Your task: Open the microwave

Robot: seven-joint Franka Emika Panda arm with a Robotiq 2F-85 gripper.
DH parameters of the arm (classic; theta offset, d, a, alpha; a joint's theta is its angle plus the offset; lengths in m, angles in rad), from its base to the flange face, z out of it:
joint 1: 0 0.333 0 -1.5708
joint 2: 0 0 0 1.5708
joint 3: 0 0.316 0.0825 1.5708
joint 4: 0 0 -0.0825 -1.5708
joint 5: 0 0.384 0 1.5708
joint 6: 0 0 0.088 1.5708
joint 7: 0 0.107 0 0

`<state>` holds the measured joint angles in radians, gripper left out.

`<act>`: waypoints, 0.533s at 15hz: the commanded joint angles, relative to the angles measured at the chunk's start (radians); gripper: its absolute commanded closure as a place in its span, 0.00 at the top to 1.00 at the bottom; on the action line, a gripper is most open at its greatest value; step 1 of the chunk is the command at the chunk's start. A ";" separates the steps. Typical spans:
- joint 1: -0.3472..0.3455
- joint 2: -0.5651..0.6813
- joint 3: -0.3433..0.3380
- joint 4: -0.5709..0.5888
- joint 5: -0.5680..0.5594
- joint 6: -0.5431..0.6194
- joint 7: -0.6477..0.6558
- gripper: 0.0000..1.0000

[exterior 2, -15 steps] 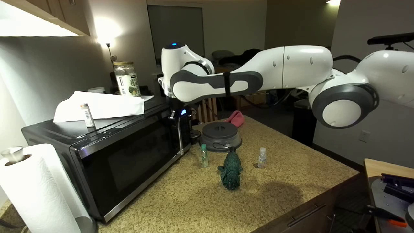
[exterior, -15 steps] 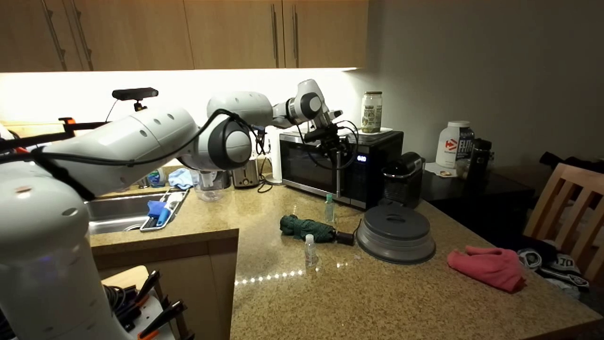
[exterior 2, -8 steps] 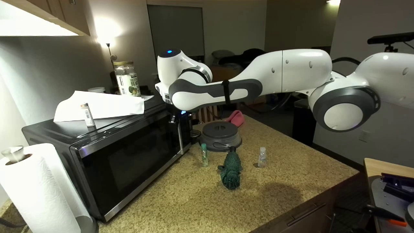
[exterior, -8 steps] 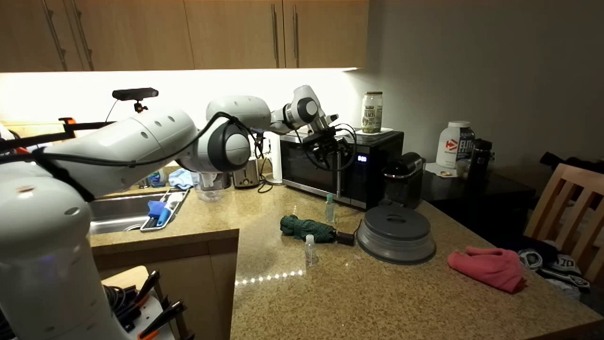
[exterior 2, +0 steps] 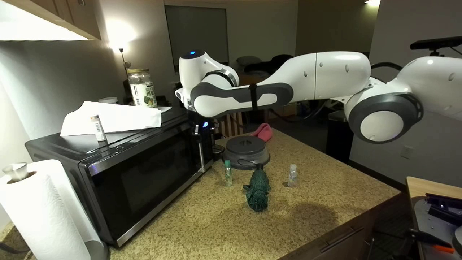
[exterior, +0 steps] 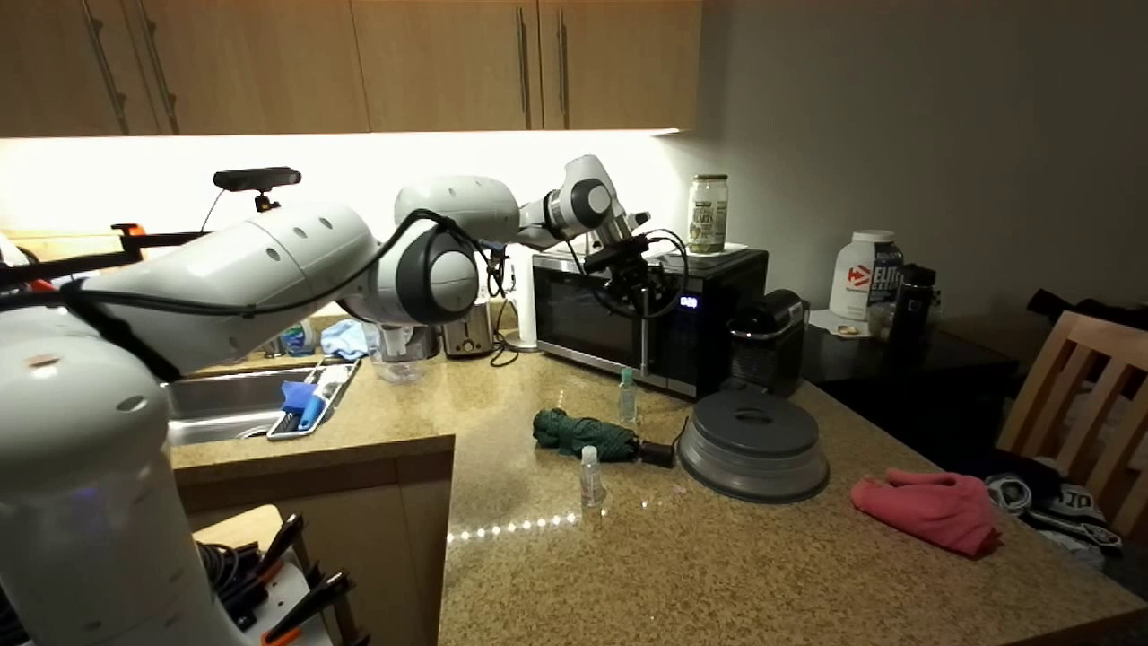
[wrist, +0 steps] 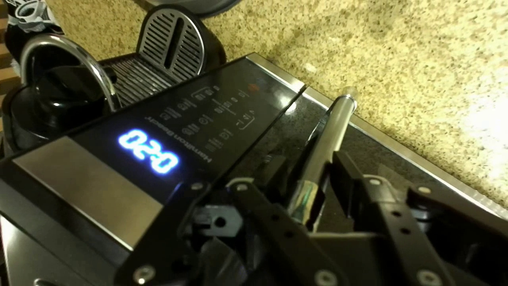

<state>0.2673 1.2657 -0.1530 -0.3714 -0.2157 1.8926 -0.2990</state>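
Gripper (wrist: 309, 163) spread, door handle (wrist: 335, 125) of the microwave (exterior 2: 144, 169) between its jaws; a shallow pinch could slip off when pulling.

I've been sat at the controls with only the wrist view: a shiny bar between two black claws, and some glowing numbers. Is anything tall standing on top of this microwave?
Observer: Yes. In both exterior views a jar stands upright on the microwave.
Operator: Gosh. And what's beside it, at the end away from the glowing numbers?
Observer: A roll of paper towels, seen in an exterior view.
Operator: Might the door bump into something if it swings out?
Observer: Possibly: a small green-capped bottle stands on the counter in front of the microwave.
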 commanded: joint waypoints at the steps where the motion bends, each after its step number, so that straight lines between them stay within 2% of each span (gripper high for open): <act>1: -0.010 -0.037 0.038 -0.075 0.032 0.028 -0.054 0.10; 8: -0.020 -0.050 0.100 -0.091 0.074 -0.076 -0.042 0.07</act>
<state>0.2334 1.2543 -0.0945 -0.3768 -0.1799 1.8866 -0.3057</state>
